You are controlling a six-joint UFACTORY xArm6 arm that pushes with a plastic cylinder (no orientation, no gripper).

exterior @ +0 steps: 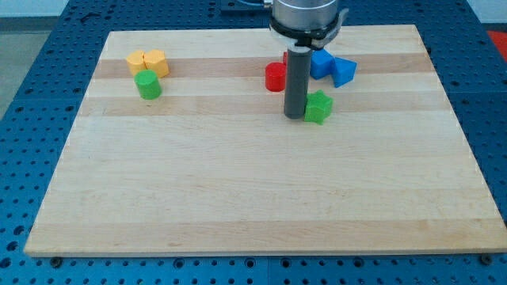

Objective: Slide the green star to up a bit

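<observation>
The green star [319, 107] lies on the wooden board [261, 190], right of centre near the view's top. My tip [295, 115] stands on the board just left of the star, touching or almost touching its left side. The dark rod rises from there and hides part of what lies behind it. My gripper shows.
A red cylinder [275, 77] sits above and left of my tip. Two blue blocks [333, 68] lie above the star. At the view's upper left are two yellow blocks [147, 61] and a green cylinder [147, 84].
</observation>
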